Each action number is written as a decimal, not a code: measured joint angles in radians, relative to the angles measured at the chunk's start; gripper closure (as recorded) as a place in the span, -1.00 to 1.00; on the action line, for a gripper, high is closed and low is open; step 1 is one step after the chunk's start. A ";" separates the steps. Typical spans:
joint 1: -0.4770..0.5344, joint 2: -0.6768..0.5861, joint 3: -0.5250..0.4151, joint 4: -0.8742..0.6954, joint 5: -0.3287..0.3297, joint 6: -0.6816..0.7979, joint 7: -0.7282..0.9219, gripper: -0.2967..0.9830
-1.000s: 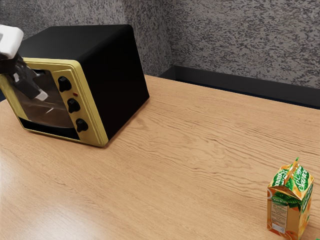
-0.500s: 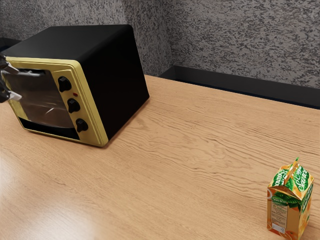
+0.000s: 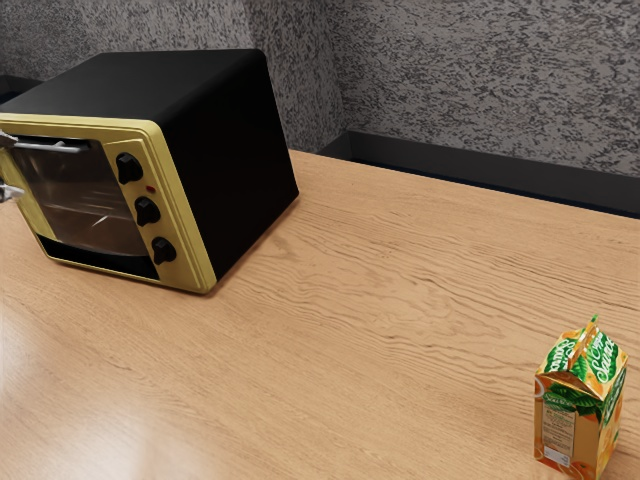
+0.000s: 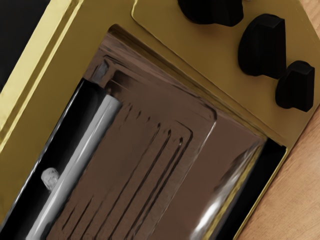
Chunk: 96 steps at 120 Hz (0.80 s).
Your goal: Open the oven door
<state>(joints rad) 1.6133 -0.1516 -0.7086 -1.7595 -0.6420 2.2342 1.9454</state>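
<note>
At the exterior view's left edge my gripper (image 3: 7, 166) is partly cut off, its two fingertips well apart, one above the other, with a gap between them. It is in front of the left part of the oven (image 3: 222, 150). The oven's glass door (image 3: 85, 200) is closed, and a grey bar handle (image 3: 58, 148) runs along its top. The upper fingertip is near the handle's left end; contact cannot be told. In the wrist view the handle (image 4: 75, 167) slants beside the brown glass door (image 4: 150, 150).
Three black knobs (image 3: 148, 210) line the yellow front beside the door; they also appear in the wrist view as dark knobs (image 4: 262, 46). A juice carton (image 3: 580, 405) stands on the wooden table (image 3: 350, 330), at the exterior view's lower right. A grey wall rises behind.
My gripper has moved toward the exterior view's left, from in front of the glass to that view's edge, uncovering the handle. The oven and carton have stayed put.
</note>
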 joint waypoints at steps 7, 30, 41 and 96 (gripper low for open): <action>-0.001 0.036 -0.027 0.026 0.012 0.018 0.005 -0.54; -0.039 0.127 -0.082 0.083 0.096 0.066 0.003 -0.54; -0.059 0.131 -0.080 0.080 0.133 0.080 -0.005 -0.54; -0.094 0.159 -0.081 0.060 0.214 0.137 -0.037 -0.54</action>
<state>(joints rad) 1.5191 0.0072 -0.7892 -1.6998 -0.4278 2.3711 1.9087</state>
